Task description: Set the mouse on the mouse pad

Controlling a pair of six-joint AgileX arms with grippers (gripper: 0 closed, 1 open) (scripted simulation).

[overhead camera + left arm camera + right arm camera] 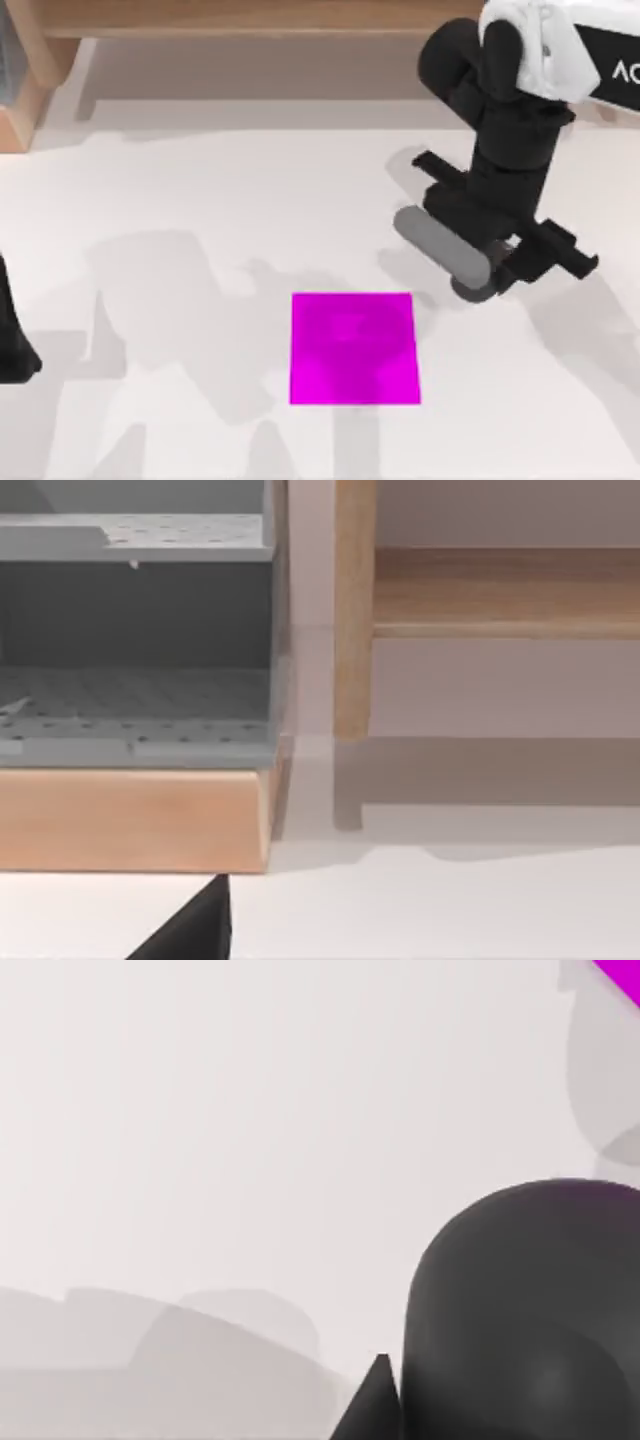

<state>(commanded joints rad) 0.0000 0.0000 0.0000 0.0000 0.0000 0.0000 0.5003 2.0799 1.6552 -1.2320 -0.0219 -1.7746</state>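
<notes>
The mouse pad (354, 348) lies flat near the table's (180, 200) front edge, with bare tabletop on all its sides. Just beyond its far right corner, the right gripper (478, 262) and the mouse (442, 245) block the way. A wooden shelf (260, 18) lines the back edge.

Plain grey mouse (447, 247), unmarked bright magenta mouse pad (354, 348), white table (200, 200).

We note a smooth matt grey mouse (445, 247), a flat matt magenta mouse pad (354, 348), a smooth white counter (200, 200), and a light wood shelf frame (352, 610).
</notes>
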